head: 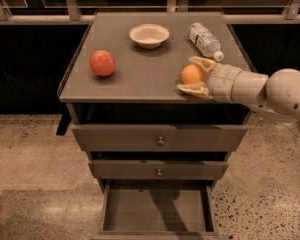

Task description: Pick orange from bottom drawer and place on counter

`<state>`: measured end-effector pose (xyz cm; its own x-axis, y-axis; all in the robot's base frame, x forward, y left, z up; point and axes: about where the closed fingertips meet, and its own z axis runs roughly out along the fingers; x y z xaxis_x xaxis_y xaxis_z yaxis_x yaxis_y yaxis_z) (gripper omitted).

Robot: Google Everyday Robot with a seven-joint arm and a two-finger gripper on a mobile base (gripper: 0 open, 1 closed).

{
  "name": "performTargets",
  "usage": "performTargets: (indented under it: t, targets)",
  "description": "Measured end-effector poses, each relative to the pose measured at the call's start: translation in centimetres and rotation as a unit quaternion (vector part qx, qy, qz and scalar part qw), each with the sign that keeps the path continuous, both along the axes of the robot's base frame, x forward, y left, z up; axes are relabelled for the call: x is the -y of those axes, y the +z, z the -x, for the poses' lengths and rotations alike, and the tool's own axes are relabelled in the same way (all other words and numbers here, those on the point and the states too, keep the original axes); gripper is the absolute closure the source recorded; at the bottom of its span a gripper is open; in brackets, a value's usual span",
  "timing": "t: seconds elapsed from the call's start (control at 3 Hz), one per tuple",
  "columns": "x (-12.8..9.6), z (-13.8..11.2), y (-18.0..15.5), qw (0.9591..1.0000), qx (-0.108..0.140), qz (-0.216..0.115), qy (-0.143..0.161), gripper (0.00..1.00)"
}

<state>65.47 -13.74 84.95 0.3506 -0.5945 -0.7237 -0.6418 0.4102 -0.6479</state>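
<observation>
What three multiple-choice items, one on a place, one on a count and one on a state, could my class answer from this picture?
1. Where is the orange? A on a shelf; B on the counter, at the gripper reaching in from the right; C in a basket.
2. How many drawers has the cabinet? A two; B three; C five.
3. How does the bottom drawer stand? A pulled open; B shut; C taken out.
Key: 1 B, it sits near the counter's right front edge; 2 B, three fronts are stacked one under another; 3 A, its inside shows below the two upper fronts.
</observation>
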Motion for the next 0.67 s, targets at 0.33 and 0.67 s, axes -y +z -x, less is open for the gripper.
performTargets:
  t: [0.33,0.67]
  targets:
    - [-0.01,0.00,0.00,1.0000,0.000,0.000,0.000,0.00]
    - [-0.01,0.00,0.00,1.0000,0.000,0.000,0.000,0.00]
